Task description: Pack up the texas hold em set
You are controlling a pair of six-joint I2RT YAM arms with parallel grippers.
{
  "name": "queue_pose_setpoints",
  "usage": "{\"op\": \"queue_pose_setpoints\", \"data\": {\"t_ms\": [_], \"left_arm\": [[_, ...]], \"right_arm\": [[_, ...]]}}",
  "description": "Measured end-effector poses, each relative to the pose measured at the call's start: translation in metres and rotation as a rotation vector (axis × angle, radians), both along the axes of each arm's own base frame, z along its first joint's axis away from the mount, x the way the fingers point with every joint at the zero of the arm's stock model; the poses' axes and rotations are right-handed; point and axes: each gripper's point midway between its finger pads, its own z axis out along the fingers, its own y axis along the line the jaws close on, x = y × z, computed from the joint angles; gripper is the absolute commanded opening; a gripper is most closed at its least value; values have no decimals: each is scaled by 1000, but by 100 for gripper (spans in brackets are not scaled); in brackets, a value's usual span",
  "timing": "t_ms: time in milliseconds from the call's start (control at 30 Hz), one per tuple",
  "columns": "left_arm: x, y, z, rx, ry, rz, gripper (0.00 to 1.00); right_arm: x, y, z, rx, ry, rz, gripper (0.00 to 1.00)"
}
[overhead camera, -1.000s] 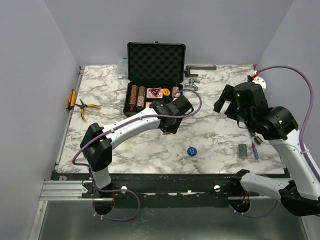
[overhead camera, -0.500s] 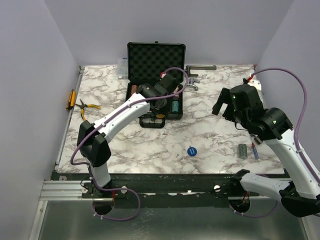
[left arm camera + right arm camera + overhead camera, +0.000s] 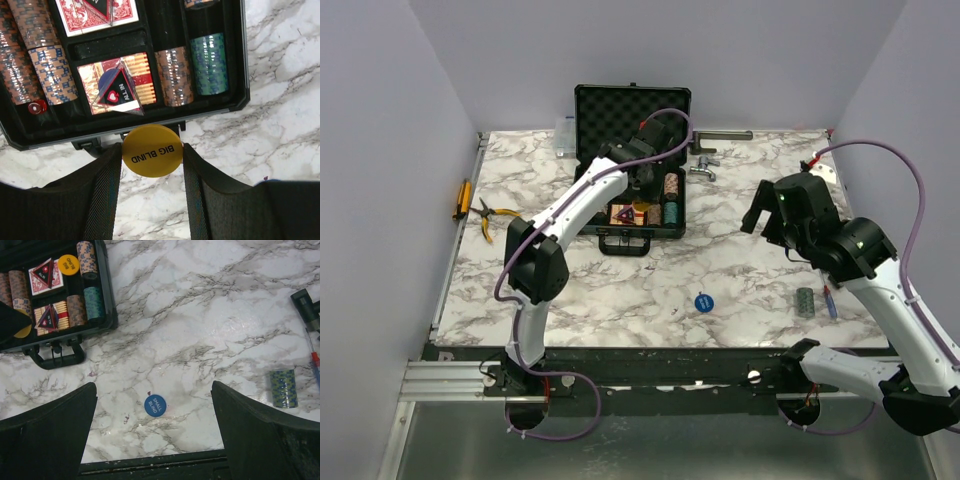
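While the marble-patterned table sits boxed in by plain pale-lilac walls on the left, far and right sides, the black case lies open at the far middle of it, its foam-lined lid standing upright. The left gripper reaches over the near rim of the case, by the handle, with its fingers closed partway on a yellow disc marked BIG BLIND, pinched edge to edge. Below it the tray holds brown chip stacks, red-backed cards, a wrapped deck with a red-edged triangle on top, and a teal chip stack at the right end.

Well to the right, the right gripper hangs above bare marble with its fingers spread wide and nothing between them. Near the front edge lies a blue disc marked SMALL BLIND. Further right lies a loose teal stack, just beside a red-and-blue pen-like tool. Pliers rest on the left side of the table, and metal tools lie to the right of the case lid.
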Motion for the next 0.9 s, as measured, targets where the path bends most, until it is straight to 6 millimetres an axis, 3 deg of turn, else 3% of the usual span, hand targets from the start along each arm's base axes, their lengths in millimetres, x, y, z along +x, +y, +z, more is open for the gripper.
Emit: {"op": "queue_pose_setpoints", "data": {"t_ms": [167,367,533,900], "left_arm": [[19,12,-22,8,54,37,22],[25,30,-50,28,137,76,22],[25,33,-67,27,190,81,24],[34,27,-73,5,198,83,30]], "right_arm": [[3,2,-3,1,-1,0,100],[6,4,-7,4,0,-1,100],[11,8,-11,2,10,-2,100],[12,12,-14,12,20,2,100]]}}
